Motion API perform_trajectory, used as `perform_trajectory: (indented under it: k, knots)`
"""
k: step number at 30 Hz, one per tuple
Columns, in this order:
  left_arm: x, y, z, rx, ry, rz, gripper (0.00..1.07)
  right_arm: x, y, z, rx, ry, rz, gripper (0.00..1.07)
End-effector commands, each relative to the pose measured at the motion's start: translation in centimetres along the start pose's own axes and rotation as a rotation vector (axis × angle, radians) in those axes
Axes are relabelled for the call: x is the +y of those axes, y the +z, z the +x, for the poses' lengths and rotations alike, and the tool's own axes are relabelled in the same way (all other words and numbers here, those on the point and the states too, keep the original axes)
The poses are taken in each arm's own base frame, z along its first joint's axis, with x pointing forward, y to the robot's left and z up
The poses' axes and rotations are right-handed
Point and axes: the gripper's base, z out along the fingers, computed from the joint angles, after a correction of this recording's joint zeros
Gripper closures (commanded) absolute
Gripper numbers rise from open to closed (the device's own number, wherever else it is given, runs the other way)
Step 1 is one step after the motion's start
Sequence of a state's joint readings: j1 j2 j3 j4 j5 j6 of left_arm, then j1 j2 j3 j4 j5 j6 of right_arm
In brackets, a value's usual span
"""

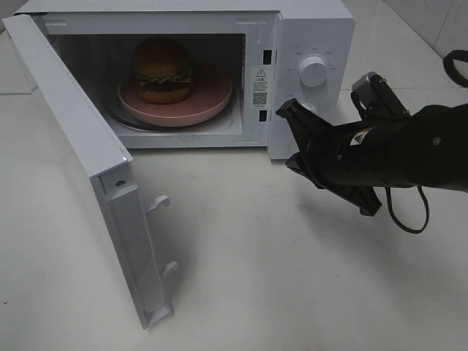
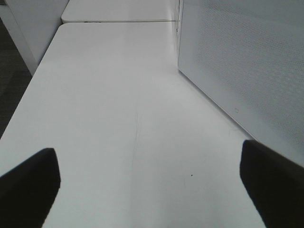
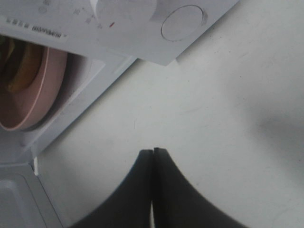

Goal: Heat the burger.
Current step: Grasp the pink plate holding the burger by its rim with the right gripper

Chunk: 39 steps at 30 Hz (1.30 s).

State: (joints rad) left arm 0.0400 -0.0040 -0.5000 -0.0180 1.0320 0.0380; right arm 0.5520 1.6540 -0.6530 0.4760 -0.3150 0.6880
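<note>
The burger (image 1: pixel 162 69), with a brown bun and green lettuce, sits on a round pink plate (image 1: pixel 212 102) inside the open microwave (image 1: pixel 314 29). In the right wrist view the plate (image 3: pixel 33 95) shows, with a sliver of the burger (image 3: pixel 12 71) at the frame edge. My right gripper (image 1: pixel 287 111) is shut and empty, and hovers just in front of the microwave's control panel, below the dial (image 1: pixel 314 71). Its fingers meet tip to tip (image 3: pixel 153 153) over the table. My left gripper (image 2: pixel 147 149) is open and empty above the table, out of the exterior high view.
The microwave door (image 1: pixel 80 139) stands swung wide open to the left, with two latch hooks (image 1: pixel 159 202) on its edge. Its perforated panel (image 2: pixel 237 61) is close beside the left gripper. A round button (image 3: pixel 182 23) lies under the dial. White tabletop (image 1: pixel 278 263) stretches in front.
</note>
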Motion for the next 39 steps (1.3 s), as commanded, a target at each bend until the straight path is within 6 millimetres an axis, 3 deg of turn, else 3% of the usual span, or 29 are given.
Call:
perform_trajectory:
  k: [1,14,24,32,39]
  knots:
    - [0.0,-0.3,0.2,-0.025,0.0,-0.003,0.09,0.4,-1.1,0.0,0.048,-0.165,0.004,1.07]
    - [0.0,-0.3,0.2,-0.025,0.0,-0.003,0.09,0.4,-3.5,0.7,0.205,-0.565,0.021,1.07]
    - [0.0,-0.3,0.2,-0.025,0.0,-0.003,0.09,1.4,-4.2,0.6,0.355,-0.884,0.062,1.07]
    - [0.0,-0.3,0.2,-0.025,0.0,-0.003,0.09,2.4,-4.9,-0.6,0.445,-1.285,0.118,1.07]
    - [0.0,-0.3,0.2,-0.025,0.0,-0.003,0.09,3.1,-5.4,-1.0,0.53,-1.692,0.041,1.05]
